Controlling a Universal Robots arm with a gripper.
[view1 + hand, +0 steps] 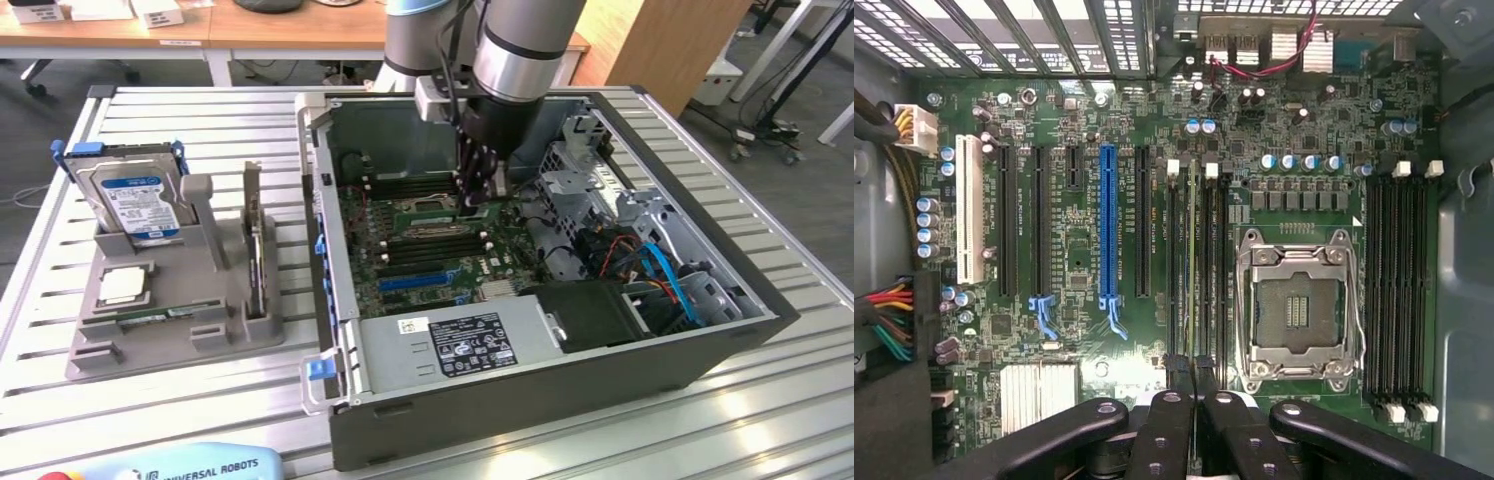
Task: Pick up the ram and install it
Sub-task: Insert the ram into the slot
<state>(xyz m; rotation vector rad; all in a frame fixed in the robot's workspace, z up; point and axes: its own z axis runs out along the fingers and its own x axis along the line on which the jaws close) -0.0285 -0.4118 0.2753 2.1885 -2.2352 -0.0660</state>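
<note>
A black two-fingered gripper [1194,380] is pinching shut on the ram [1193,270], a long, thin green circuit-board stick seen edge-on, stretching ahead of the fingertips along long black memory slots [1174,270]. A square silver processor socket [1299,305] is crowding one side just beside it. The exterior view is showing the gripper reaching down inside an open grey computer case [534,410], walls well apart.

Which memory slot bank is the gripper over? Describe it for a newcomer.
In the computer case, find the square metal processor socket. The slot bank is the group of long black slots with white clips between that socket and the blue expansion slot. Unlike the matching bank beyond the socket, it has the gripper, shut on the ram, above it.
</note>
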